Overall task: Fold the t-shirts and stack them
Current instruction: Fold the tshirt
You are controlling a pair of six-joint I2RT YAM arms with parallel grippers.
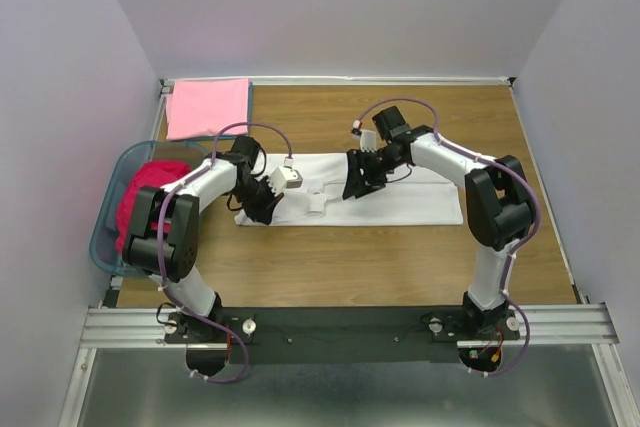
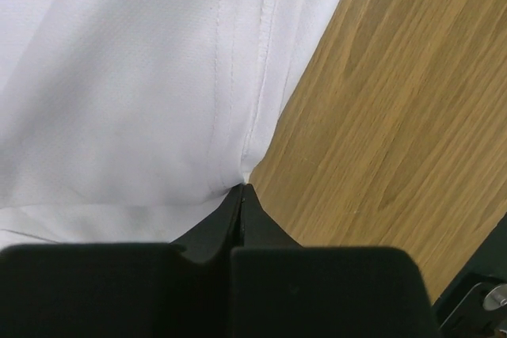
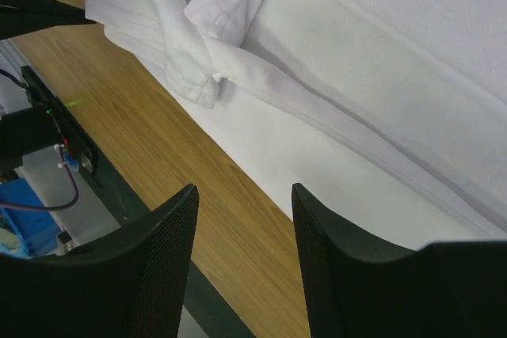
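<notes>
The white t-shirt (image 1: 400,197) lies in a long folded strip across the middle of the table. My left gripper (image 1: 260,207) is at its left end, and in the left wrist view the gripper (image 2: 244,187) is shut, with the shirt's hem (image 2: 119,77) pinched at the tips. My right gripper (image 1: 353,189) hovers over the shirt's middle; in the right wrist view it (image 3: 244,189) is open and empty above the shirt's near edge (image 3: 380,53). The light pink t-shirt (image 1: 208,107) lies folded at the back left. The magenta-red t-shirt (image 1: 145,197) sits bunched in the basket.
The teal plastic basket (image 1: 103,237) stands at the left table edge, beside my left arm. A bunched sleeve (image 3: 214,5) of the white shirt lies toward the left. Bare wood (image 1: 350,257) runs between the shirt and the front rail.
</notes>
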